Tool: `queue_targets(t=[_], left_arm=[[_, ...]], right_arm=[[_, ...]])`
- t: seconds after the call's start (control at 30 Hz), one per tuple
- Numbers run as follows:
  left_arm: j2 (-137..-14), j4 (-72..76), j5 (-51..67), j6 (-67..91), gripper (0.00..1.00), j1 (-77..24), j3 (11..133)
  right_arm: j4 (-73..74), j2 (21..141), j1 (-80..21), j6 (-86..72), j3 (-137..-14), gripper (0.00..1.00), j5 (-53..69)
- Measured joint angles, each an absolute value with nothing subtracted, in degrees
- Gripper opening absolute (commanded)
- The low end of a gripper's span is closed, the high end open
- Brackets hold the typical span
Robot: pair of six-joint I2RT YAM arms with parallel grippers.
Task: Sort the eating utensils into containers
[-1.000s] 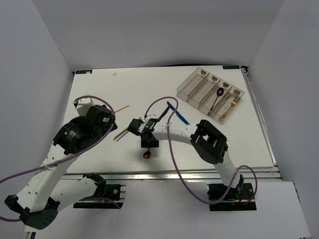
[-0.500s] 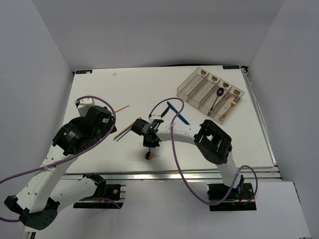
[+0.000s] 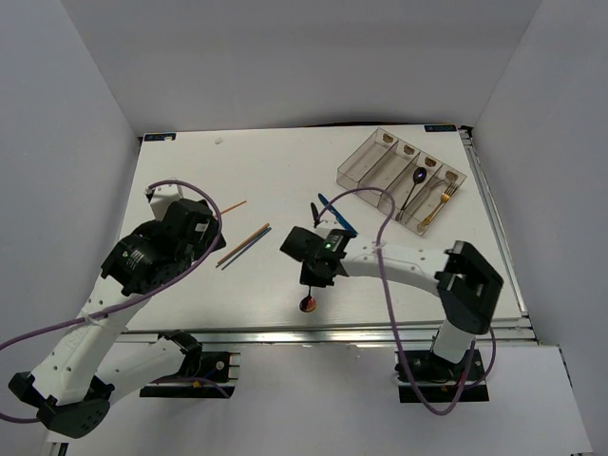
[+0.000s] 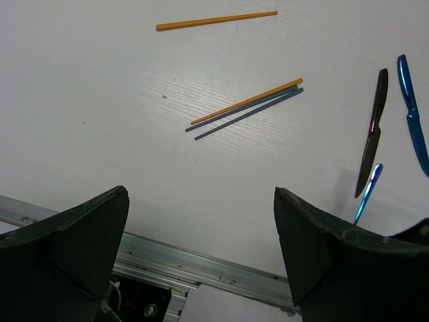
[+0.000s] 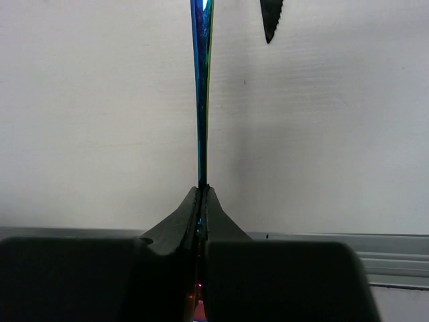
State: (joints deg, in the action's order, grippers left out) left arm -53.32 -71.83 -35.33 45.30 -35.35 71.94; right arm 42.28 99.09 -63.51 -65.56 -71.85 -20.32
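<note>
My right gripper is shut on an iridescent spoon, seen edge-on. Its handle runs away from the fingers toward the black knife's tip, and its reddish bowl sticks out on the near side. The spoon's blue handle end also shows in the left wrist view. The black knife and blue knife lie just beyond it. Chopsticks lie left of centre, one more further back. My left gripper hovers open and empty high over the table's left side.
The clear compartment tray stands at the back right, holding a dark spoon and a gold fork in its right-hand slots. A metal rail runs along the table's near edge.
The right gripper has shut on the spoon and moved to the right with it. Its arm has swung out to the right. The left arm has stayed still.
</note>
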Motion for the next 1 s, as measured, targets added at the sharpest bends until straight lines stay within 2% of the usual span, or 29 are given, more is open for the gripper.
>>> queue_targets(t=[0.27,0.47,0.73,1.0], left_arm=[[-53.82,-70.3,-34.92,46.44,0.98,-35.35,71.59],[-53.93,-69.97,-34.89,46.89,0.98,-35.35,70.94],[-57.49,-68.27,-33.61,46.68,0.98,-35.35,70.91],[-60.2,-66.04,-30.63,45.17,0.98,-35.35,70.91]], right_arm=[[40.97,89.1,-54.63,-60.75,-71.5,0.0,-19.4],[38.41,88.33,-36.64,-50.28,-73.95,0.0,-15.05],[36.6,101.16,-15.33,-38.26,-86.83,0.0,-12.69],[37.19,119.66,-5.85,-32.77,-100.77,0.0,-9.39]])
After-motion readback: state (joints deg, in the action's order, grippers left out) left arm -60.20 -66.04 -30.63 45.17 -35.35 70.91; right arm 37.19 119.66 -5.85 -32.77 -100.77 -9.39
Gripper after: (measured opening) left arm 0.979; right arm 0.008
